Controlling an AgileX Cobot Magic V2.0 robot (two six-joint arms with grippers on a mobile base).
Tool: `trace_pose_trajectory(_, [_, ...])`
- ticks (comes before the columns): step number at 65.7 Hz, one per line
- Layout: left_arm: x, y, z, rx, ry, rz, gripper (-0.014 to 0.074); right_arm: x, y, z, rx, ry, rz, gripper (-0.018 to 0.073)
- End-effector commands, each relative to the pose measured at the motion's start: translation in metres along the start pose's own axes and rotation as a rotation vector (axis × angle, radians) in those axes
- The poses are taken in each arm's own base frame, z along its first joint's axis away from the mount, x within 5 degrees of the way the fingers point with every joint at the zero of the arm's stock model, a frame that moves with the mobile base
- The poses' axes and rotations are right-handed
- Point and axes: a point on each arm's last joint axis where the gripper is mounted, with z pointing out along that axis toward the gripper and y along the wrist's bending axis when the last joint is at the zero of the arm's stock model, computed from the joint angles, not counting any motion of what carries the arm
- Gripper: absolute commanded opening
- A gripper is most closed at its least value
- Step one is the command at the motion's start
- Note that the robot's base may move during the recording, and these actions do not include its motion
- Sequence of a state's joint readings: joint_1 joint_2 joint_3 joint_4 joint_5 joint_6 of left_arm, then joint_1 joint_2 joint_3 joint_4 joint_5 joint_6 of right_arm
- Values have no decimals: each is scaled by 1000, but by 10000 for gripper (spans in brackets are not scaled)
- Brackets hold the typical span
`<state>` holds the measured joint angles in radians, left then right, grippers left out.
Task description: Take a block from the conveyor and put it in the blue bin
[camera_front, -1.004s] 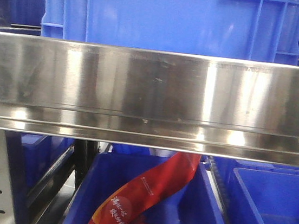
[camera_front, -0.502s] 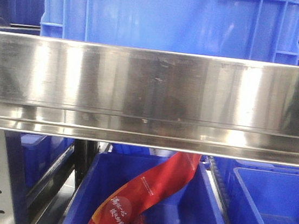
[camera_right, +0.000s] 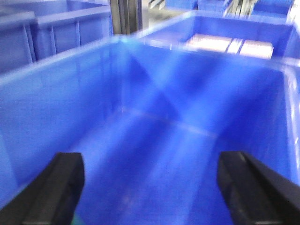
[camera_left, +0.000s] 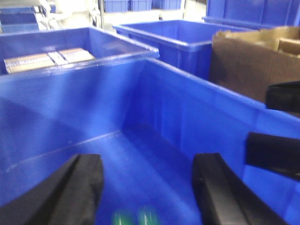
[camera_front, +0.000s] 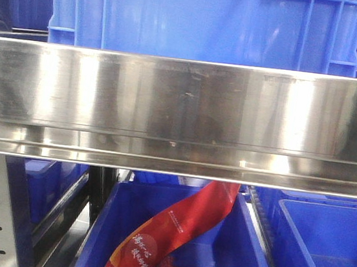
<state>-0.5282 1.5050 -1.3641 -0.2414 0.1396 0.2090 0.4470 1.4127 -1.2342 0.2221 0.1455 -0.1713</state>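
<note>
Nothing has shifted in the front view; both the left gripper (camera_left: pixel 147 187) and right gripper (camera_right: pixel 150 187) hang spread and empty over the blue bin (camera_left: pixel 187 108), green blurs at 6 o'clock, so confirm the block's position before closing.

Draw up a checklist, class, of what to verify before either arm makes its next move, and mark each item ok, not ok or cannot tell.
1. Left tool open: ok, fingers wide apart, nothing between them.
2. Right tool open: ok, fingers wide apart, nothing held.
3. Left tool over a blue bin: ok, its floor lies beneath.
4. Right tool over a bin: ok, though the view is blurred.
5. Block located: cannot tell; only a blurred green patch shows at the left view's bottom edge.
6. Conveyor in sight: not ok; the front view shows only a steel rail and bins.
</note>
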Motion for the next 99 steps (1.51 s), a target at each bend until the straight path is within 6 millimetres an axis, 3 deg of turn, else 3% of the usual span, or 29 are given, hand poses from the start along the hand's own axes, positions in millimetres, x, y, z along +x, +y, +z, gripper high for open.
trace_pose_trajectory(1, [-13,-3,-9,3,-61,-6,279,-16,1,-14,1,-80,-6,428])
trace_pose_trajectory(5, [-16,-3,-13,4,-73,-5,217,-21,2,-20,1,-102,-7,361])
trace_pose_trajectory(8, [-20,-3,-18,4,-86,-5,136,-25,2,-27,0,-120,-7,258])
trace_pose_trajectory(16, [-32,-4,-34,7,-126,-4,-111,-37,3,-43,1,-183,-8,-118])
trace_pose_trajectory(18, [-35,-4,-39,6,-135,0,-111,-39,3,-47,0,-190,-8,-167])
trace_pose_trajectory(31, [-56,-6,-80,15,-197,6,-111,-59,2,-91,9,-295,-10,-160])
trace_pose_trajectory(40, [-44,-6,-106,17,-186,6,-111,-51,-10,-125,62,-323,-7,-160])
trace_pose_trajectory(46, [-21,-6,-124,13,-159,4,-111,-33,-15,-146,95,-314,-4,-160])
trace_pose_trajectory(64, [66,-3,-184,-7,-124,-3,-111,56,-11,-208,114,-297,-1,-160])
trace_pose_trajectory(80, [135,-2,-229,-9,-129,-3,-111,131,-9,-233,114,-290,0,-160])
trace_pose_trajectory(88, [153,-2,-246,-15,-205,-2,-111,152,-8,-240,111,-301,-2,-160])
trace_pose_trajectory(99, [162,-2,-264,-12,-285,-1,-111,158,-5,-251,98,-310,-7,-160])
